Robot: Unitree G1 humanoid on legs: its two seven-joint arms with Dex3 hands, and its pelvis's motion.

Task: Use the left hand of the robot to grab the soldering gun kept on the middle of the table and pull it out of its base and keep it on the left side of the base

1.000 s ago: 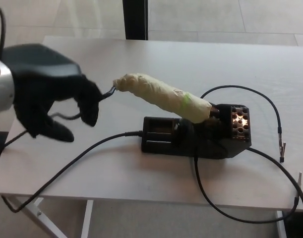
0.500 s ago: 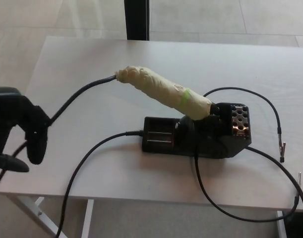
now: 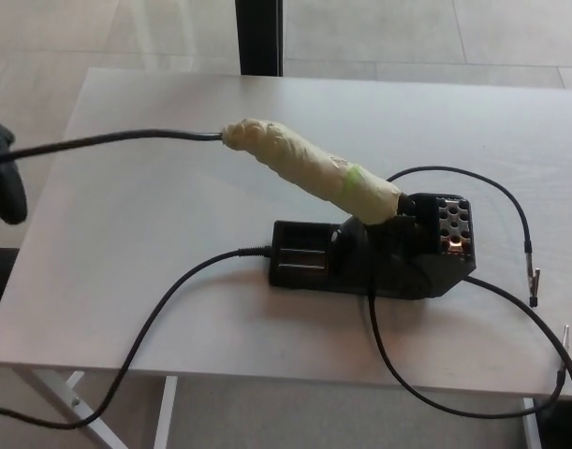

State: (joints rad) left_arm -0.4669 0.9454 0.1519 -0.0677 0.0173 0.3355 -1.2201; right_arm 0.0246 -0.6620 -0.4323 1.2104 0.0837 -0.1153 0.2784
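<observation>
Withdrawn to the table's (image 3: 154,224) 9 o'clock edge, the left hand (image 3: 3,178) barely shows; whether its fingers grip cannot be told. The soldering gun (image 3: 309,173) sits tilted in its base (image 3: 370,257), cord (image 3: 108,140) stretching toward 9 o'clock, cables (image 3: 473,187) at 3 o'clock.

This looks like an electronics workbench in a lab or workshop. A soldering iron (image 3: 309,173) sits in its black stand (image 3: 370,253) on a plain pale table (image 3: 154,215), with loose black cables (image 3: 426,402) trailing over the near edge. Beyond lies a bare tiled floor (image 3: 407,28).
</observation>
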